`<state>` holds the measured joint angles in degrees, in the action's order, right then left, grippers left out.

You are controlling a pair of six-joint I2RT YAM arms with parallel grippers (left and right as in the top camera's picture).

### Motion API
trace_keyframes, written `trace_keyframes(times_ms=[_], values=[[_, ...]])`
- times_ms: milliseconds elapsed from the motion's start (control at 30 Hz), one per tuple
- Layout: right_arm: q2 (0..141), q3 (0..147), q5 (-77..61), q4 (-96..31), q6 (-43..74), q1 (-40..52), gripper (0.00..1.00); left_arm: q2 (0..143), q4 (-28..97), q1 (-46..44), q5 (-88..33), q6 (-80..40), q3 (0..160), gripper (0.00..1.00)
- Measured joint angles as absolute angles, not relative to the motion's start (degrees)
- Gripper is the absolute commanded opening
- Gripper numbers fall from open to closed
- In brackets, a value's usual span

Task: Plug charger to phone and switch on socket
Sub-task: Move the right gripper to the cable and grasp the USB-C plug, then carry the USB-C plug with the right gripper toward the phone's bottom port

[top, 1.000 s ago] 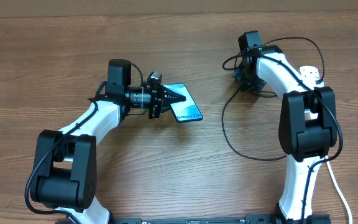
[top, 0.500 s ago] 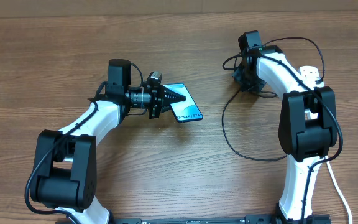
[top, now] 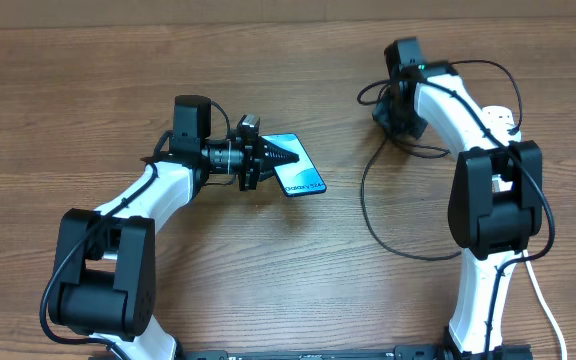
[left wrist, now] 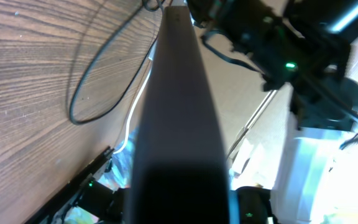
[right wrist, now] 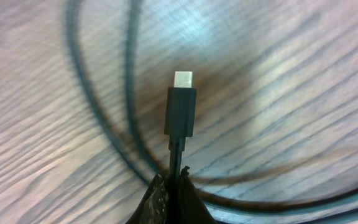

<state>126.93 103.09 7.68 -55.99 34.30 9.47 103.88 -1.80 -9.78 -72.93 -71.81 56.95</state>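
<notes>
Left of the middle of the overhead view, the left gripper (top: 286, 162) is pinching the phone (top: 304, 175), whose screen faces up and whose far end points to the lower right. The phone is held well above the worktop (top: 68, 100).

Right of the phone, the charger (top: 362, 205) lies in a wide loop on the wood. In the upper right the right gripper (top: 398, 116) is pressed together on the cable just behind the connector tip (right wrist: 181, 106), well apart from the phone.

I think the step in hand is to bring the tip to the phone's port. To do it well, the left side should hold the phone firm and steady. The right side should come in along the phone's long axis, with the flat tip turned to match the slot, and push slowly and straight. The grip is behind the connector, so the tip may bend aside if it arrives at an angle.

The port shows in no view; the left wrist camera gives only a dark, blurred edge of the phone. At the right, the socket (top: 501, 117) is mostly hidden behind the right arm, so I cannot make out its switch or the charger's plug.
</notes>
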Motion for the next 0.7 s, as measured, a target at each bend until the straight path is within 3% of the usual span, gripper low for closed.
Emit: trace_keyframes(times_ms=[167,467,700], values=[[121.43,107.53,5.61,-63.55,29.61,9.45,0.04,103.90,-4.05,-9.78,-75.46,-69.25,56.97,0.04],[98.76,108.95,-9.82,-78.78,17.87,9.47,0.04,103.96,-18.02,-9.28,-80.75,-69.04,57.14,0.04],[85.62,108.53,-14.28,-90.06,11.03,9.67,0.04,104.07,-20.82,-9.23,-81.52,-69.93,57.17,0.04]])
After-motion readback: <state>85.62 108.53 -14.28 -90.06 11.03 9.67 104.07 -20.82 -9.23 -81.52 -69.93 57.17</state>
